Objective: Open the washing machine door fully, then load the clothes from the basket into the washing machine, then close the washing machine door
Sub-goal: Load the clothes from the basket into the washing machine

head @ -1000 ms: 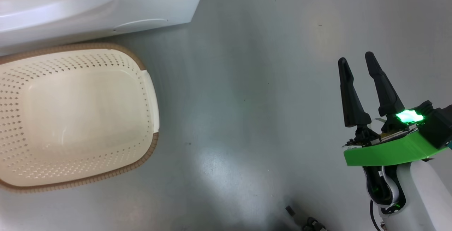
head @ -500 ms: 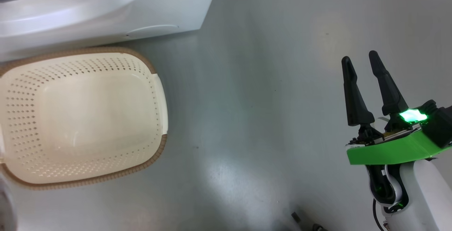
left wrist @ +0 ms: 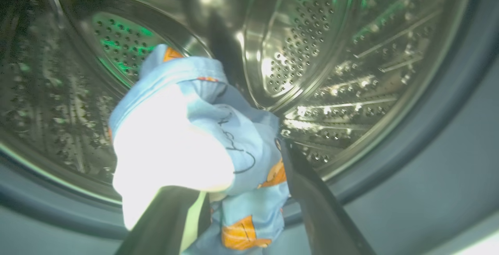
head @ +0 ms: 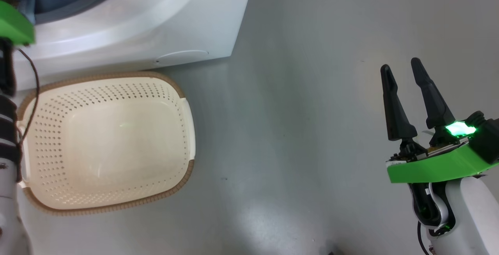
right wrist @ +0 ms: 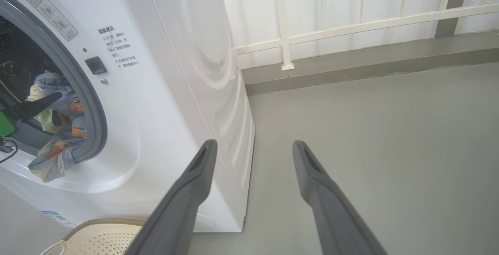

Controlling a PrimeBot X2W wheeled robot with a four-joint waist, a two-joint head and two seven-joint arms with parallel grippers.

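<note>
Reaches into the washing machine with the left gripper, fingers spread wide in the mouth of the steel drum. Has the clothes bunched between and over those fingers: light blue cloth with orange-brown figures, white lining turned toward the lens. Looks loose rather than pinched, with the fingers that far apart; hides the tip of one finger under the cloth.

Seen from the right wrist: one dark finger of that left gripper across the machine's round opening, cloth heaped around it, and a fold of the clothes spilling over the lower edge of the grey gasket and hanging onto the white front below it.

On the grey floor, just beside the lower front edge of the machine, near its front corner: the basket, cream with perforated walls and a brown woven-look rim, standing upright.

Holds the right gripper over bare floor at the lower right of the head view, well apart from the basket and the machine, its two dark fingers parted with nothing between them. Below them, a green mount with a lit green lamp.

Behind the machine, along the far edge of the floor: a white panelled wall.
</note>
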